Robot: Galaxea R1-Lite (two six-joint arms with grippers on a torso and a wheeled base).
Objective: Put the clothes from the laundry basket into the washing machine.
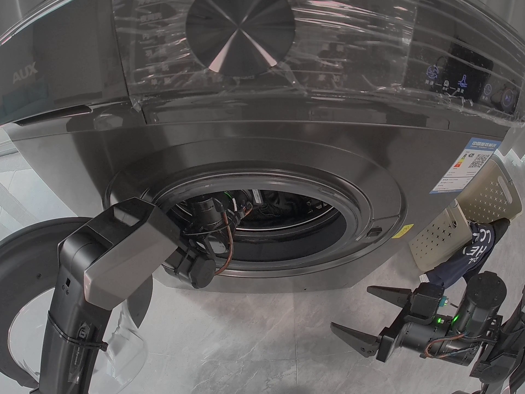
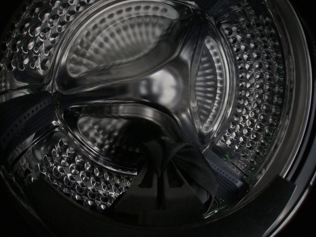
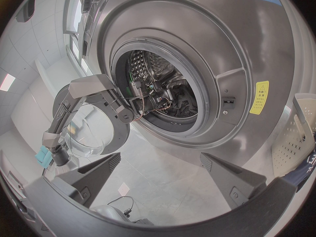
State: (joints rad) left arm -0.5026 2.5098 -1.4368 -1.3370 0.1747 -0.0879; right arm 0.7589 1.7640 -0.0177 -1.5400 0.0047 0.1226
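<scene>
Now, right gripper (image 1: 350, 307): spread wide, empty, near laundry basket (image 1: 437, 239).
Navy garment (image 1: 473, 253): draped over basket rim; likely soft, light, so pinch a hanging fold.
Drum (image 2: 256, 83): dark cloth (image 2: 191, 171) lying inside.
Left gripper (image 3: 158, 101): inside drum; hold cannot be told.

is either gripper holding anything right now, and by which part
The right gripper is open over the grey floor and holds nothing. Whether the left gripper, inside the perforated steel drum, grips the dark cloth there cannot be told.
</scene>
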